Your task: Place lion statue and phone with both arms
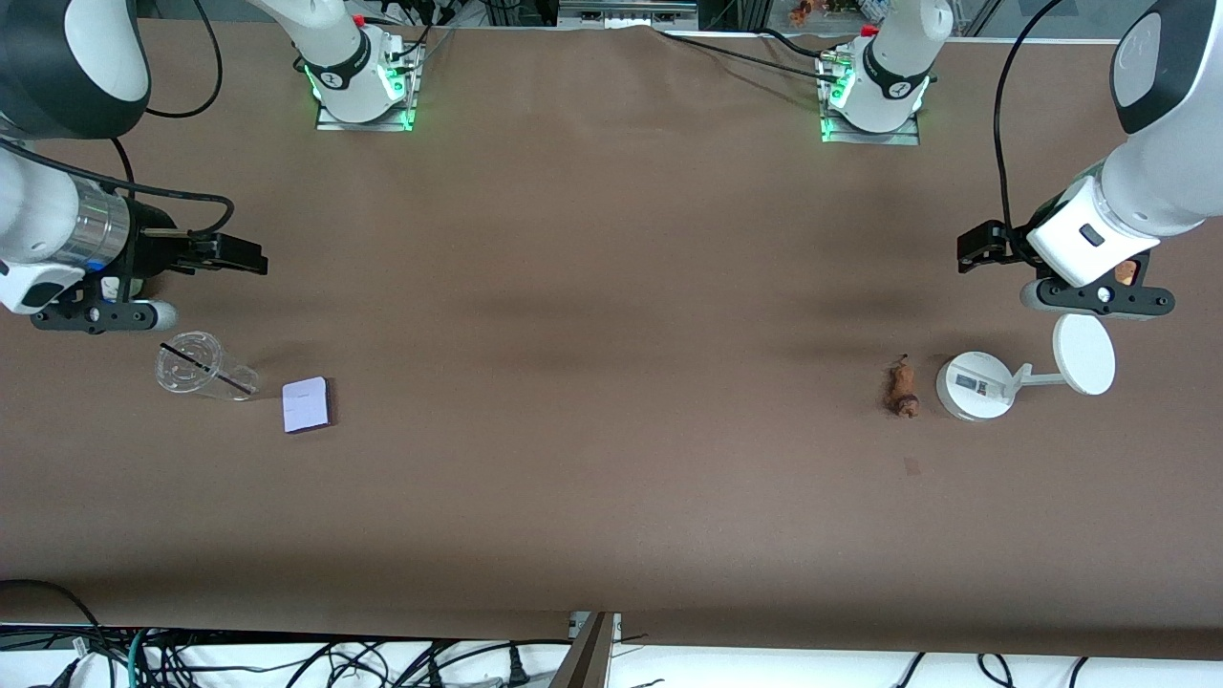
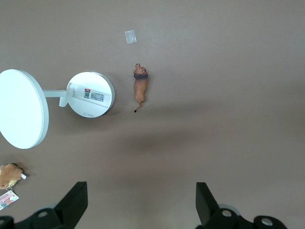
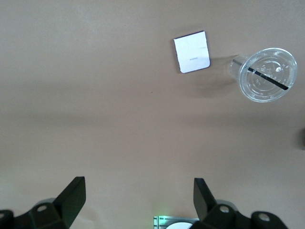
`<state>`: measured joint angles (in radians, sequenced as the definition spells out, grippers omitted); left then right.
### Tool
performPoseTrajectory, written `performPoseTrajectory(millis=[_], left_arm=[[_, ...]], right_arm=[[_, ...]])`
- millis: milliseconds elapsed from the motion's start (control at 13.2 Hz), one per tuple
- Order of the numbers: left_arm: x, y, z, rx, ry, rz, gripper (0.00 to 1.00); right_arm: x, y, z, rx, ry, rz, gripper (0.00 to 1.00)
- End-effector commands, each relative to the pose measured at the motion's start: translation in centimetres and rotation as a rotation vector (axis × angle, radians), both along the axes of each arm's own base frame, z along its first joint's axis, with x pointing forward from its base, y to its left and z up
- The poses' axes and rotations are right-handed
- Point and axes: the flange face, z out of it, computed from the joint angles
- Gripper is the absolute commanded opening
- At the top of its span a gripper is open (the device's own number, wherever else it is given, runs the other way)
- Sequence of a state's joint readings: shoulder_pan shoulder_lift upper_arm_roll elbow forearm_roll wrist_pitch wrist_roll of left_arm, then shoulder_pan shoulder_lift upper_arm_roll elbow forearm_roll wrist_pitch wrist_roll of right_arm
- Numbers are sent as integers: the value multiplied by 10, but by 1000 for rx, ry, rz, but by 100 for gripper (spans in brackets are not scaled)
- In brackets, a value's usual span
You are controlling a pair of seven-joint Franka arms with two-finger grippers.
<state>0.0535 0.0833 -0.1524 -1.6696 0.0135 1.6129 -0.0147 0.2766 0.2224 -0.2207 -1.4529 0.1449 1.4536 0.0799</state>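
Note:
The lion statue (image 1: 901,387) (image 2: 139,87), small and brown-orange with a thin tail, lies on the brown table beside a white stand. The phone (image 1: 306,405) (image 3: 191,51), a flat pale slab with a dark edge, lies toward the right arm's end, beside a clear cup. My left gripper (image 1: 976,250) (image 2: 140,191) hangs open and empty over bare table at the left arm's end, apart from the lion. Over bare table at its own end, my right gripper (image 1: 246,258) (image 3: 138,186) also stands open with nothing in it, apart from the phone.
A white round-based stand (image 1: 975,386) (image 2: 90,94) with a disc (image 1: 1083,354) sits beside the lion. A clear plastic cup (image 1: 203,367) (image 3: 266,74) stands upright beside the phone. A brown plush (image 2: 9,174) rests near the stand's disc. A small paper scrap (image 2: 130,36) lies near the lion.

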Motion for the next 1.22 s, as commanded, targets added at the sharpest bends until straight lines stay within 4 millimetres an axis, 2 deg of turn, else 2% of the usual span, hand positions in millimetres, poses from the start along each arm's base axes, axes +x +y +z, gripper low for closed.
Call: performPoseTrajectory(millis=[0, 228, 684, 1140], left_arm=[[0, 0, 4, -5, -9, -12, 100], [0, 0, 5, -5, -11, -12, 100], [1, 0, 4, -5, -11, -13, 100], [2, 0, 1, -6, -6, -12, 100]], right_arm=[[-16, -4, 23, 1, -15, -46, 100], [-28, -16, 25, -14, -14, -100, 100], [-62, -32, 36, -13, -119, -33, 100], [-60, -33, 40, -15, -129, -41, 100]])
